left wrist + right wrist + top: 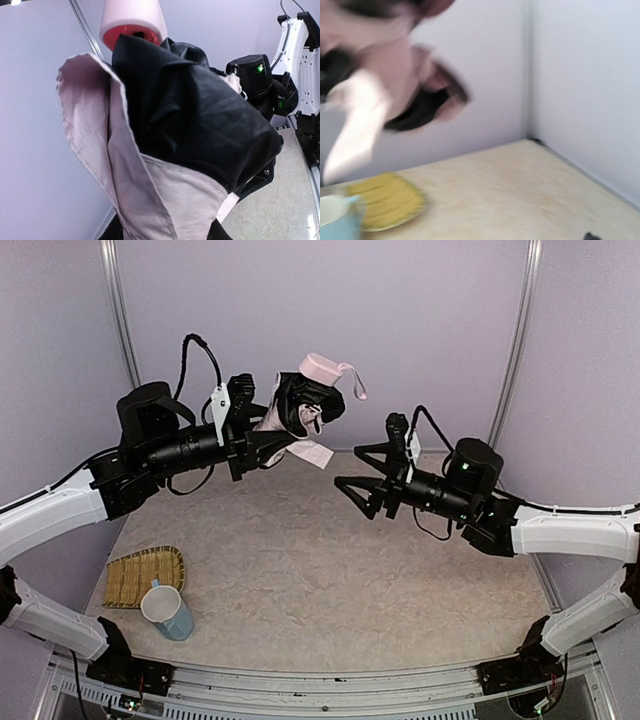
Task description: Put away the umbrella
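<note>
The umbrella (303, 408) hangs in the air above the back of the table as a bunched bundle of pale pink fabric and black lining. Its pink handle (322, 368) with strap points up and to the right. My left gripper (266, 436) is shut on the bundle's lower left end. In the left wrist view the umbrella (165, 150) fills the middle of the frame and hides the fingers, with the handle (132, 22) at the top. My right gripper (358, 468) stands open and empty, a short way right of the umbrella and below it. The blurred right wrist view shows the umbrella (385, 75) at upper left.
A woven yellow tray (145, 575) lies at the table's front left with a light blue mug (168, 612) beside it, and both appear in the right wrist view (385, 200). Pale walls close in the back and sides. The right arm (255, 80) shows in the left wrist view.
</note>
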Robot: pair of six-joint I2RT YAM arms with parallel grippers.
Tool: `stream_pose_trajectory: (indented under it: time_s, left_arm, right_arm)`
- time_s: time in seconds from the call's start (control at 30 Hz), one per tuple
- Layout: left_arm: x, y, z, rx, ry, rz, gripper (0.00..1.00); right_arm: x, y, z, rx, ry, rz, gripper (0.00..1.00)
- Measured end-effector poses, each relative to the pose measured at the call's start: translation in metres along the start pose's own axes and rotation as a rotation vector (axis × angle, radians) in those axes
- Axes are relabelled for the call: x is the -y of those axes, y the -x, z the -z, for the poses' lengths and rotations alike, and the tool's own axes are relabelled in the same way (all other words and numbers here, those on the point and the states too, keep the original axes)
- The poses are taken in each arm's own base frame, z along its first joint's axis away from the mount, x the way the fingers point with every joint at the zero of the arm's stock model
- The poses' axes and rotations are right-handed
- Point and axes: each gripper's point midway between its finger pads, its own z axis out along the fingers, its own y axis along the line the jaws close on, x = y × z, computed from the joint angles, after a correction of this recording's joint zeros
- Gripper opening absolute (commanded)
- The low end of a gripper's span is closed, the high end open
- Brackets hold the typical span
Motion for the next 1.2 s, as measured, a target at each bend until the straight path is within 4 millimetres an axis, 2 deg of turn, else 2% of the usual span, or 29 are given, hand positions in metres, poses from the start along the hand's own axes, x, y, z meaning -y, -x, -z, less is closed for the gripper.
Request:
stream_pose_trajectory:
  time_s: [0.07,0.13,0.23,0.33,0.57,0.63,0.83,0.9,0.93,1.0,1.07,1.2]
  left_arm:
    - [0.003,0.015,0.008,0.048,-0.030,-0.002,0.00]
    - [0.011,0.033,0.014,0.103,-0.068,-0.011,0.00]
    - [0.022,0.048,0.018,0.151,-0.108,-0.024,0.00]
    - [0.030,0.051,0.016,0.164,-0.137,-0.024,0.00]
    - [0.037,0.047,0.012,0.155,-0.157,-0.023,0.00]
    - [0.038,0.046,0.012,0.152,-0.159,-0.025,0.00]
    - [0.037,0.040,0.010,0.127,-0.148,-0.040,0.00]
    - [0.036,0.039,0.010,0.121,-0.139,-0.050,0.00]
    - [0.035,0.038,0.010,0.118,-0.134,-0.055,0.00]
    - [0.034,0.036,0.010,0.108,-0.125,-0.065,0.00]
    - [0.033,0.033,0.009,0.095,-0.119,-0.077,0.00]
    - [0.033,0.027,0.009,0.070,-0.114,-0.086,0.00]
  right_arm:
    - [-0.013,0.010,0.012,0.008,0.081,0.028,0.89]
    - [-0.034,0.029,0.023,0.046,0.183,0.055,0.87]
    - [-0.050,0.048,0.029,0.090,0.272,0.062,0.78]
    - [-0.056,0.053,0.025,0.097,0.322,0.031,0.71]
    - [-0.067,0.051,-0.002,0.067,0.431,-0.048,0.65]
    - [-0.072,0.051,-0.005,0.061,0.466,-0.060,0.67]
    - [-0.088,0.047,0.000,0.041,0.564,-0.063,0.86]
    - [-0.092,0.042,0.002,0.022,0.589,-0.054,0.85]
    - [-0.093,0.039,0.003,0.012,0.594,-0.050,0.78]
    - [-0.094,0.036,0.003,-0.004,0.596,-0.053,0.56]
    - [-0.092,0.036,0.002,-0.014,0.585,-0.071,0.40]
    - [-0.086,0.047,-0.006,-0.018,0.554,-0.123,0.00]
